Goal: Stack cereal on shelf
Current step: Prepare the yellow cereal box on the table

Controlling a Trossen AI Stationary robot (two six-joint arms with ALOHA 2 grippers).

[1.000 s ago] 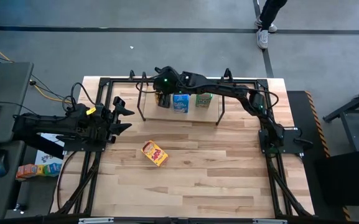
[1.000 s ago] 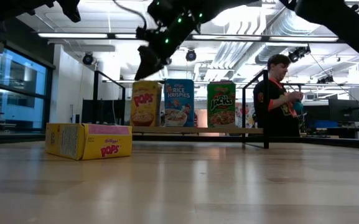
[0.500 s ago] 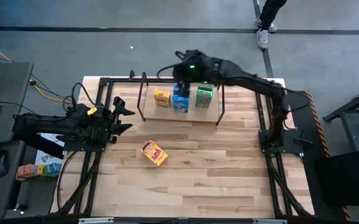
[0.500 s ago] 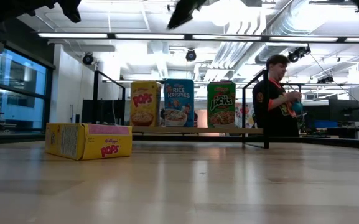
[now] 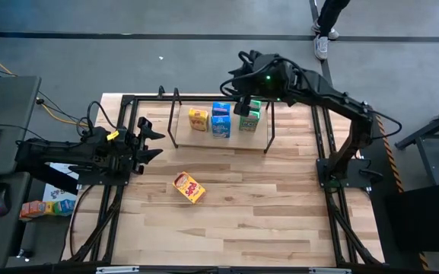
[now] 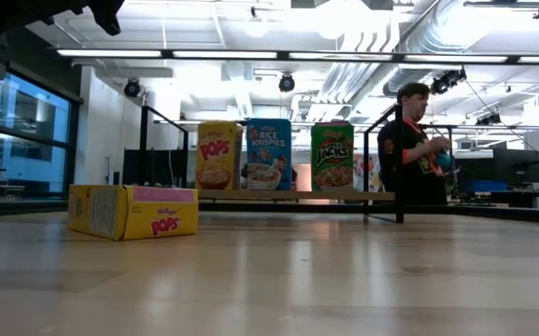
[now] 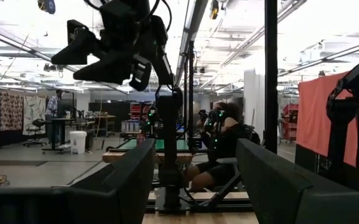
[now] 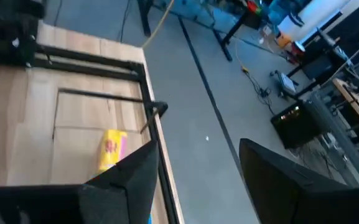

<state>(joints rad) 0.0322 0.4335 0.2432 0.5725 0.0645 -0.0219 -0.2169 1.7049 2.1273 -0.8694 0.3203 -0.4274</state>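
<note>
Standing on the shelf (image 5: 268,141): five cereal boxes; right gripper (image 5: 242,106) above them, fingers wide and empty; left gripper (image 5: 149,141) likewise wide, idle; next, seemingly, fetch the flat yellow box (image 5: 189,187).

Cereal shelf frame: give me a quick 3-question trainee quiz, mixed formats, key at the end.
1. How many small cardboard cereal boxes stand on the low black-rod shelf with the wooden board?
2. True or false: the yellow Pops box off the shelf stands upright on the wooden table.
3. Which boxes on the shelf are in the middle? A) yellow Pops box B) blue Rice Krispies boxes C) green Apple Jacks boxes

Key:
1. Five.
2. False; it lies flat, in front of the shelf.
3. B.
</note>
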